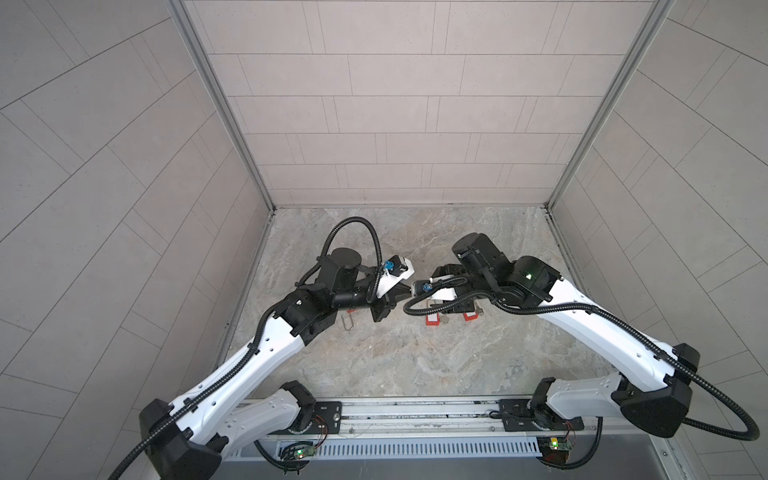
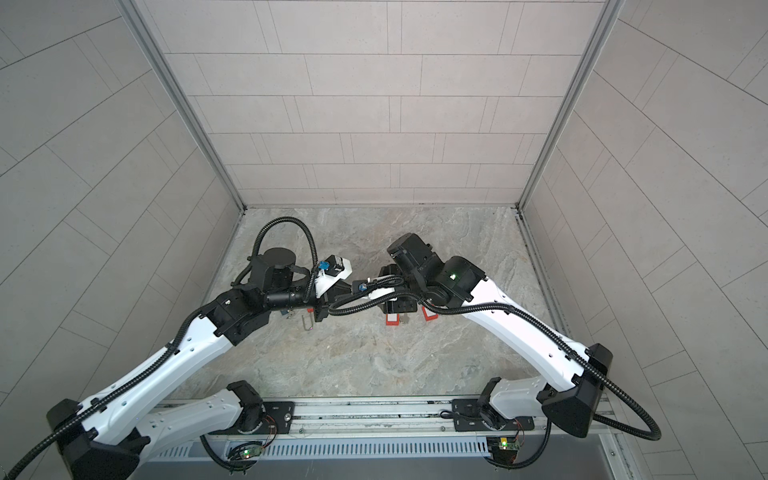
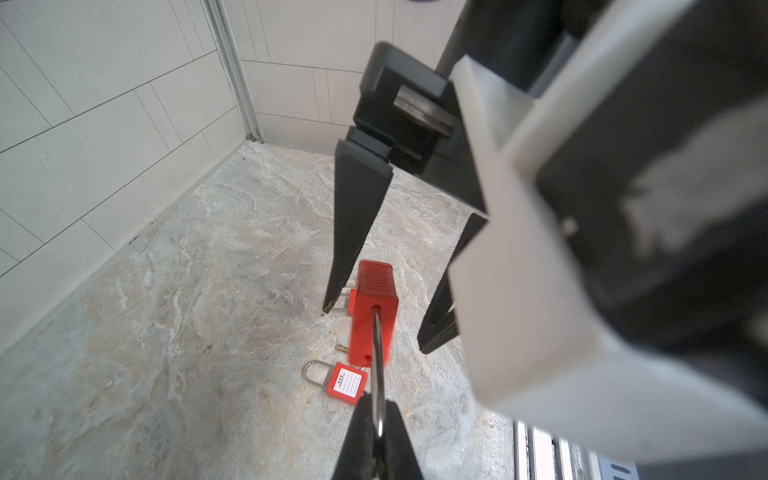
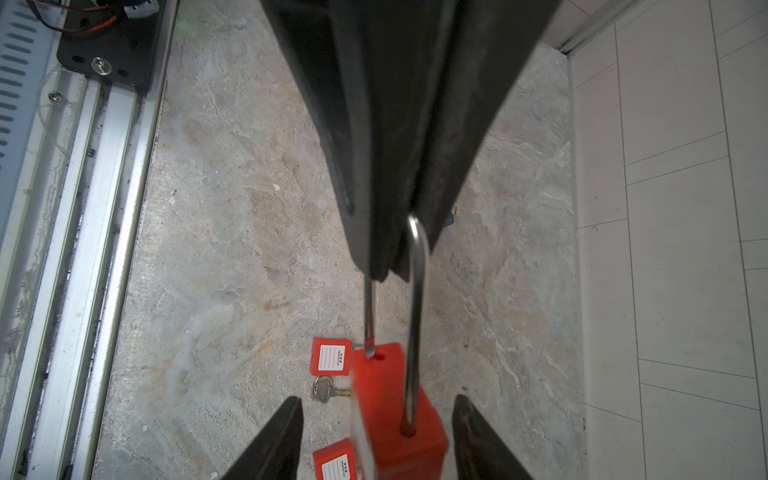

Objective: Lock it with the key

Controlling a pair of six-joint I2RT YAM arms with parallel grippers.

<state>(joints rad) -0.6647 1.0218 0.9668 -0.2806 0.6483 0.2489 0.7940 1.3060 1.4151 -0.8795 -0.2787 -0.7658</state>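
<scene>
A red padlock hangs in the air by its steel shackle. My left gripper is shut on the top of that shackle. One shackle leg sits in the body and the other ends right at its hole. My right gripper is open, with a black finger on each side of the padlock body and a gap on both sides. In the left wrist view the padlock body shows between those fingers. A silver key lies on the stone table below. In both top views the held padlock is hidden under the wrists.
Two more red padlocks with white labels lie on the table, near the key. Another steel shackle pokes out from under the left arm. The arms' mounting rail runs along the front edge, and tiled walls close the other sides.
</scene>
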